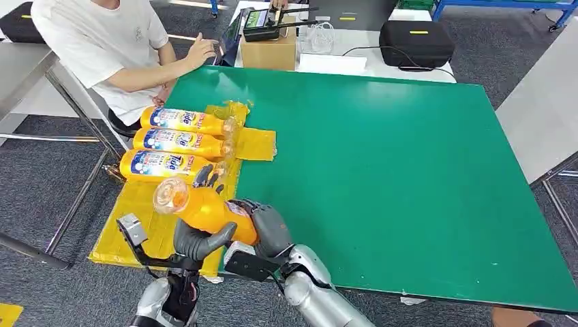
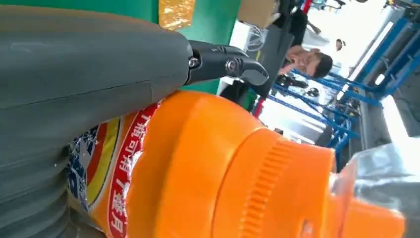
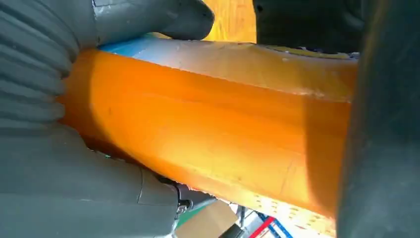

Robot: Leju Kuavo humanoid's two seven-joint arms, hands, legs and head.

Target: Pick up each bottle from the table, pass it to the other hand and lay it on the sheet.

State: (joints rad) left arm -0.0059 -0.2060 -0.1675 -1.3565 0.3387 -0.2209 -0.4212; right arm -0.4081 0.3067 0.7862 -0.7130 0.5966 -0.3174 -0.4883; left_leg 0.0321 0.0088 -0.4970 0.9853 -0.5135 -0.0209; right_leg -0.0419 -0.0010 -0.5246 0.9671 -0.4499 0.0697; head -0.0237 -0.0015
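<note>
**benchguy:** While both hands are on the orange bottle (image 1: 204, 208) at once, that's the risky bit imo. The left hand (image 1: 199, 237) cradles it from underneath, the right hand (image 1: 267, 228) grips the base end, and the bottle hangs tilted, cap (image 1: 170, 195) up toward the camera, over the near edge of the yellow sheet (image 1: 146, 231). If the right lets go before the left really has the weight, I'd guess it drops or rolls off toward the floor.

**torque_tom:** Agreed. The left wrist view shows a thumb (image 2: 89, 64) lying along the label with a dark finger (image 2: 233, 65) curling over the shoulder, but I can't tell whether the hand is closed on it, or how firmly it has it.

**benchguy:** Room's tight too. Three laid bottles (image 1: 178, 142) fill the far part of the sheet, nearest one just beyond the held one, so a sloppy set-down could knock it.

**torque_tom:** Free strip is the near end, right by the green table (image 1: 409, 170) edge. The person (image 1: 109, 48) sits at the far left corner.
</note>
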